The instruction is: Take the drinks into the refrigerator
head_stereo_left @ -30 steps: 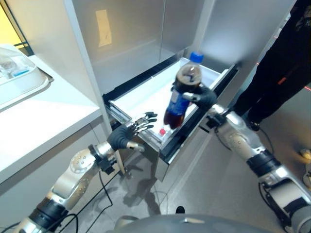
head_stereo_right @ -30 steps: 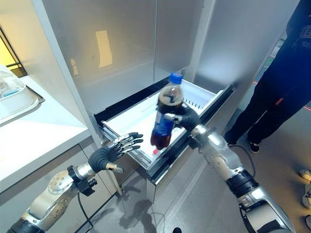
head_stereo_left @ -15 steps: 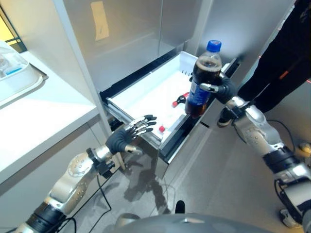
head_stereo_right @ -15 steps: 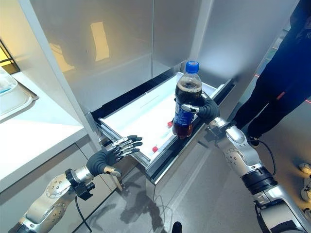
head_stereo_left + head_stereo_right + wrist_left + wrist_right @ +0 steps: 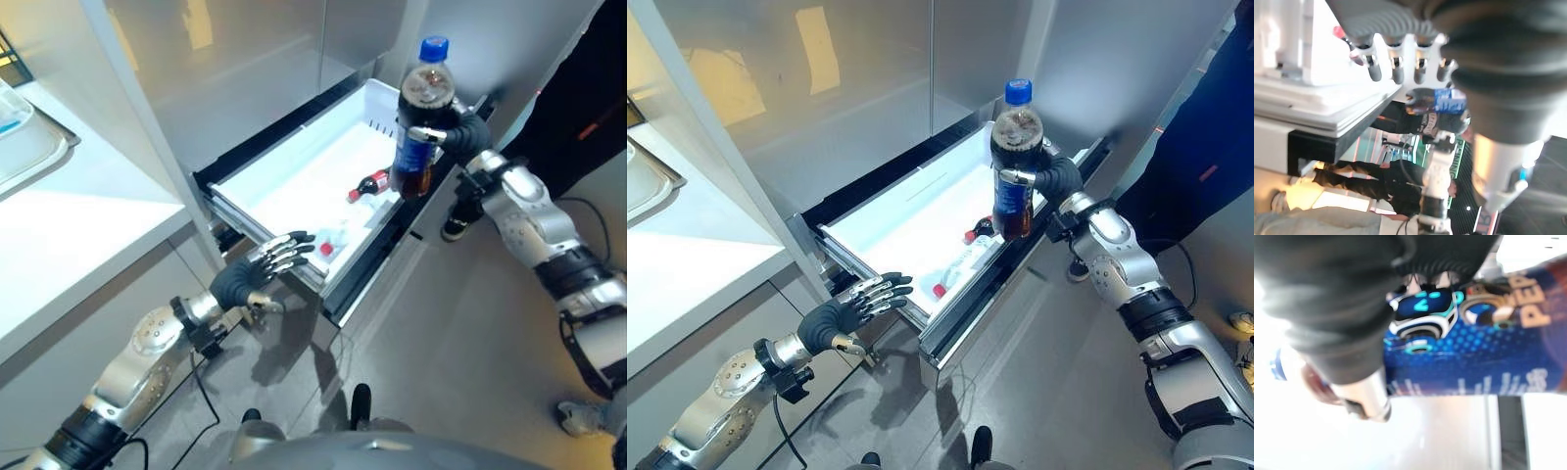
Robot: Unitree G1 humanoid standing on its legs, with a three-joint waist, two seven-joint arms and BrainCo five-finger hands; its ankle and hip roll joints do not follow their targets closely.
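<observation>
My right hand [image 5: 458, 134] is shut on a large cola bottle [image 5: 417, 119] with a blue cap and blue label, held upright over the right end of the open refrigerator drawer [image 5: 294, 171]. The same cola bottle [image 5: 1484, 357] shows close up in the right wrist view, pressed against the hand. Inside the white drawer lie a small dark bottle with a red cap [image 5: 369, 184] and a clear bottle with a red cap [image 5: 333, 241]. My left hand [image 5: 253, 275] is open, its straight fingers [image 5: 1396, 63] at the drawer's front left corner.
A white counter [image 5: 69, 225] stands to the left of the refrigerator. A person in dark clothes [image 5: 578, 98] stands at the right, beyond the drawer. Grey floor [image 5: 451, 352] lies in front of the drawer.
My right hand has carried the cola bottle farther back and to the right, over the drawer's far end. The camera has shifted. My left hand stays by the drawer's front corner.
</observation>
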